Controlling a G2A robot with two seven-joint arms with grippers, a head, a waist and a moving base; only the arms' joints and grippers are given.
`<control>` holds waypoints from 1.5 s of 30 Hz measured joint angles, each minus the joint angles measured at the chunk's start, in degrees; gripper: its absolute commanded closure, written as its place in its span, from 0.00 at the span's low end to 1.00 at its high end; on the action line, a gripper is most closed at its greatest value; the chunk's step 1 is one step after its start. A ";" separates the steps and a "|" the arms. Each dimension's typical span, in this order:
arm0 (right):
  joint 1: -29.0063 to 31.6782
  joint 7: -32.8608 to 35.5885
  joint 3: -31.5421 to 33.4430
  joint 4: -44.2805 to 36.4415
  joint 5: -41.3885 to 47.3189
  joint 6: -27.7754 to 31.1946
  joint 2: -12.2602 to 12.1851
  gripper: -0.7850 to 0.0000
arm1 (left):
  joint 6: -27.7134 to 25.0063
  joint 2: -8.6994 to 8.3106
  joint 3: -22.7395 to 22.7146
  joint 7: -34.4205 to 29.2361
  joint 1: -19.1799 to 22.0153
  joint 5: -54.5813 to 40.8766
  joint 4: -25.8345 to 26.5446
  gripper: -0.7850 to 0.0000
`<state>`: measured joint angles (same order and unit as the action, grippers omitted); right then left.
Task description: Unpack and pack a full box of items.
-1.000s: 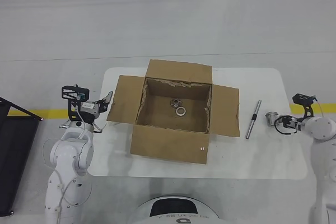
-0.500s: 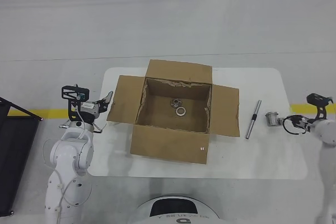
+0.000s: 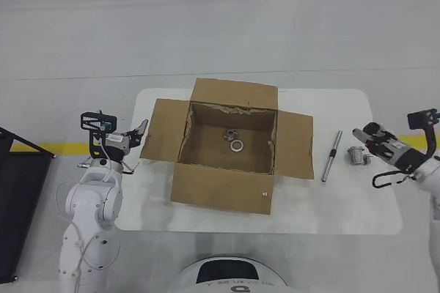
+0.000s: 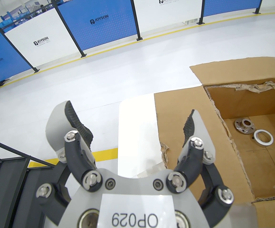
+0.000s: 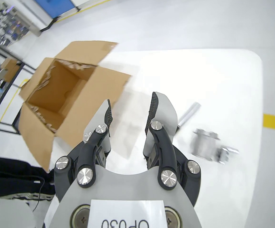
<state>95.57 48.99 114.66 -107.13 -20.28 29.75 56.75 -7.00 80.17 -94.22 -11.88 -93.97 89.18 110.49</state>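
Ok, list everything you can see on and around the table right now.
table: one, white, in front of the robot.
box: one, brown cardboard, flaps open, mid-table.
flange: one, grey metal, on the box floor.
ring: one, pale, on the box floor beside the flange.
rod: one, grey metal, on the table on the box's right.
fitting: one, grey metal, on the table just past the rod, apart from it.
rack: one, black, on the floor left of the table.
left hand: one, grey and black, open, empty, by the box's left flap.
right hand: one, grey and black, open, empty, near the fitting.
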 measured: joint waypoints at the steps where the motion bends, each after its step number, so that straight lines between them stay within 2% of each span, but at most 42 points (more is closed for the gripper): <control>1: -0.40 0.80 -1.20 -1.45 0.11 0.28 -0.07 0.53 | 0.00 0.00 0.00 0.00 0.00 0.00 0.00 0.00; 3: -1.97 3.17 -4.55 -4.29 0.14 1.05 -0.29 0.06 | 0.00 0.00 0.00 0.00 0.00 0.00 0.00 0.00; 4: -2.86 4.54 -6.26 -5.20 -0.08 1.32 -0.41 0.00 | 0.00 0.00 0.00 0.00 0.00 0.00 0.00 0.00; 6: -5.02 8.74 -10.43 -6.23 -0.76 1.44 -0.68 0.00 | 0.00 0.00 0.00 0.00 0.00 0.00 0.00 0.00; 8: -5.38 10.44 -11.47 -6.20 -0.88 1.33 -0.72 0.00 | 0.00 0.00 0.00 0.00 0.00 0.00 0.00 0.00; 18: -5.09 8.72 -10.89 -5.60 -0.34 1.08 -0.60 0.00 | 0.00 0.00 0.00 0.00 0.00 0.00 0.00 0.00; 20: -5.51 5.78 -12.38 -3.67 3.08 1.50 -0.50 0.00 | 0.00 0.00 0.00 0.00 0.00 0.00 0.00 0.00; 22: -8.27 5.56 -15.18 -5.00 4.33 2.64 -0.75 0.00 | 0.00 0.00 0.00 0.00 0.00 0.00 0.00 0.00; 23: -10.91 7.75 -17.74 -6.60 2.70 2.75 -0.87 0.00 | 0.00 0.00 0.00 0.00 0.00 0.00 0.00 0.00; 24: -13.14 10.01 -19.95 -7.67 0.21 2.62 -0.92 0.15 | 0.00 0.00 0.00 0.00 0.00 0.00 0.00 0.00; 25: -15.53 12.15 -22.42 -8.48 -2.77 2.39 -0.92 0.24 | 0.00 0.00 0.00 0.00 0.00 0.00 0.00 0.00; 26: -18.95 14.97 -26.16 -9.17 -6.81 2.27 -0.87 0.27 | 0.00 0.00 0.00 0.00 0.00 0.00 0.00 0.00; 27: -21.70 16.99 -29.25 -9.23 -9.63 1.92 -0.74 0.45 | 0.00 0.00 0.00 0.00 0.00 0.00 0.00 0.00; 28: -24.50 18.65 -32.52 -8.85 -11.88 0.97 -0.52 0.54 | 0.00 0.00 0.00 0.00 0.00 0.00 0.00 0.00; 29: -28.24 20.31 -37.01 -7.67 -13.69 -0.47 -0.09 0.58 | 0.00 0.00 0.00 0.00 0.00 0.00 0.00 0.00; 31: -33.91 21.88 -43.64 -4.08 -14.12 -1.83 0.80 0.60 | 0.00 0.00 0.00 0.00 0.00 0.00 0.00 0.00; 35: -46.48 23.75 -57.38 8.47 -14.13 -6.35 3.69 0.60 | 0.00 0.00 0.00 0.00 0.00 0.00 0.00 0.00; 38: -52.35 24.07 -64.98 16.64 -11.37 -5.86 5.80 0.58 | 0.00 0.00 0.00 0.00 0.00 0.00 0.00 0.00; 45: -57.60 22.66 -73.19 29.11 -10.56 -8.25 8.80 0.53 | 0.00 0.00 0.00 0.00 0.00 0.00 0.00 0.00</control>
<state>37.98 71.65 41.47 -78.02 -30.84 21.49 65.55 -7.00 80.17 -94.22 -11.88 -93.97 89.18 110.49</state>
